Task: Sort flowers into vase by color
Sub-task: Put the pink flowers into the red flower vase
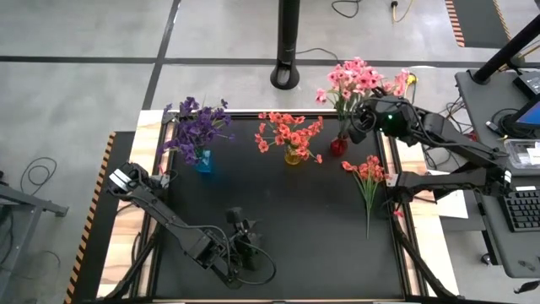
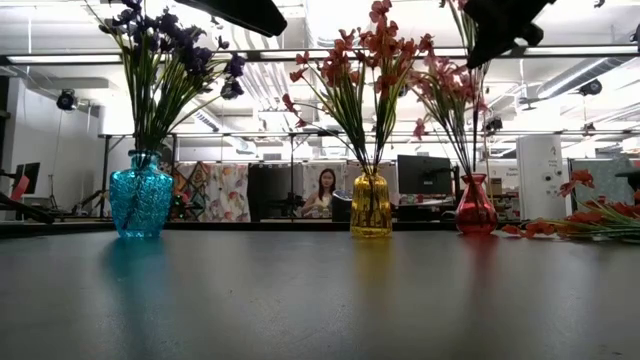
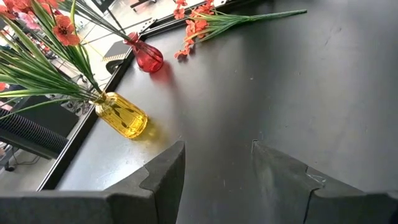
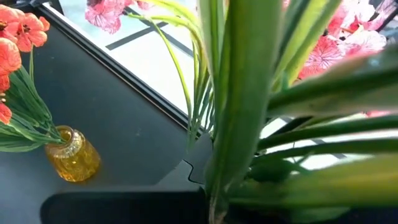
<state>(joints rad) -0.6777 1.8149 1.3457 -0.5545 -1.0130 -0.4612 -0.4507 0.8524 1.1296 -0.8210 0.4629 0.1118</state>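
Three vases are lined up along the far edge of the dark counter (image 1: pixel 295 228). Purple flowers (image 1: pixel 199 124) are seated in the blue vase (image 2: pixel 140 195) at the left. Orange-red flowers (image 1: pixel 290 132) are seated in the yellow vase (image 2: pixel 371 204) at the middle. Pink flowers (image 1: pixel 354 80) are seated in the red vase (image 2: pixel 476 206) at the right.

One loose orange-red spray (image 1: pixel 368 181) is left lying flat on the counter near the right edge, blossoms toward the red vase, stem pointed toward the near edge. It is touched by neither arm.

The right gripper (image 1: pixel 364 121) is held high above the red vase, at the pink stems. In the right wrist view the green stems (image 4: pixel 239 112) fill the frame right at the jaws; whether they are gripped or only alongside cannot be told, so the right jaws' state cannot be told.

The left gripper (image 3: pixel 217 165) is parked low over the near part of the counter, well apart from all the vases. Its jaws are seen spread apart with only bare counter between them; nothing is held. The yellow vase, red vase and loose spray are seen beyond it in the left wrist view.
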